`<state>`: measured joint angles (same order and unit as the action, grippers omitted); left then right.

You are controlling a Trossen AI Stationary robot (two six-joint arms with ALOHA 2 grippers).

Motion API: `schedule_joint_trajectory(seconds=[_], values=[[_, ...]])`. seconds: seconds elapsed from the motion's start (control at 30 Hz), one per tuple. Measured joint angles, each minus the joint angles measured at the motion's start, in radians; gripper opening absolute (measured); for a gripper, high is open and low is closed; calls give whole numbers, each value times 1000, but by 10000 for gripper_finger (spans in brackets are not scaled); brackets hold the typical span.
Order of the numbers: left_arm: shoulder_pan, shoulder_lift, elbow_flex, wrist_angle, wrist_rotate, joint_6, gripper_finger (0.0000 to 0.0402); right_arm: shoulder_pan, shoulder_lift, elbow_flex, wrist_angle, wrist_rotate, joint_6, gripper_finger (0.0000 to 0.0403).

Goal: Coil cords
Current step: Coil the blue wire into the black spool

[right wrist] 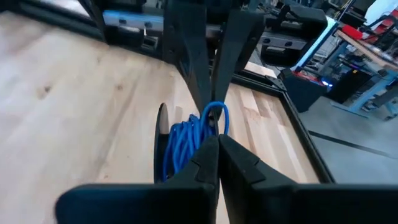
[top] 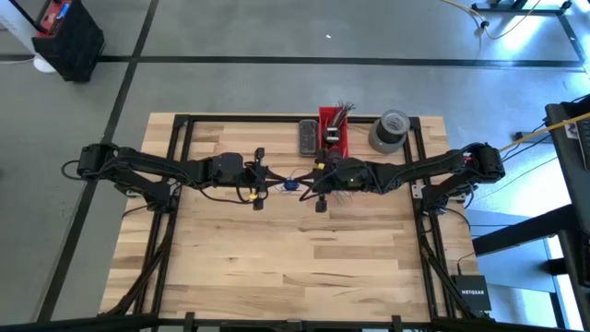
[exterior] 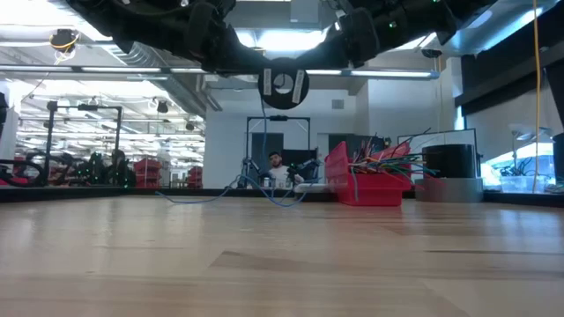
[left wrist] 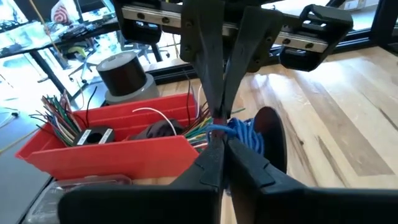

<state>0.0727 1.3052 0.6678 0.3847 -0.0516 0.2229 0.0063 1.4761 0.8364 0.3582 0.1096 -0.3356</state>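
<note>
**Q:** Above the middle of the worktop (top: 277,258), what do the two arms show?

**A:** My left gripper (top: 265,181) and my right gripper (top: 313,183) meet tip to tip, each reaching in from its own side. Both hang clear of the wood.

**Q:** State of each gripper?

**A:** Left: jaws pressed together, with the blue cord (top: 289,184) pinched at the tips. Right: jaws likewise closed, no gap between the fingers (right wrist: 249,168), nipping a loop of the same cord.

**Q:** Where does the cord lie?

**A:** Most of it is bunched in a small coil between the two grippers, against a dark round disc (left wrist: 273,134). In the low view a thin strand drops from the coil and trails along the worktop below.

**Q:** Surroundings?

**A:** Toward the far edge, just behind my right gripper, stands a red bin (top: 332,138) with short multicoloured wire ends (left wrist: 59,109) sticking out of it. A grey tape roll (top: 389,130) sits just beside the bin, on the right arm's side. Both are apart from the cord
</note>
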Motion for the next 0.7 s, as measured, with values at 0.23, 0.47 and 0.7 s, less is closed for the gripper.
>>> schedule_joint_trajectory(seconds=[0.23,0.47,0.7], values=[[0,-19,0,-11,-48,16,3,16,-62,8,-63,107,47,57],[-43,-108,0,-26,-223,-2,1,106,-212,47,-363,281,157,111],[-109,-140,1,97,-334,-8,1,119,-52,-89,-70,245,215,119]])
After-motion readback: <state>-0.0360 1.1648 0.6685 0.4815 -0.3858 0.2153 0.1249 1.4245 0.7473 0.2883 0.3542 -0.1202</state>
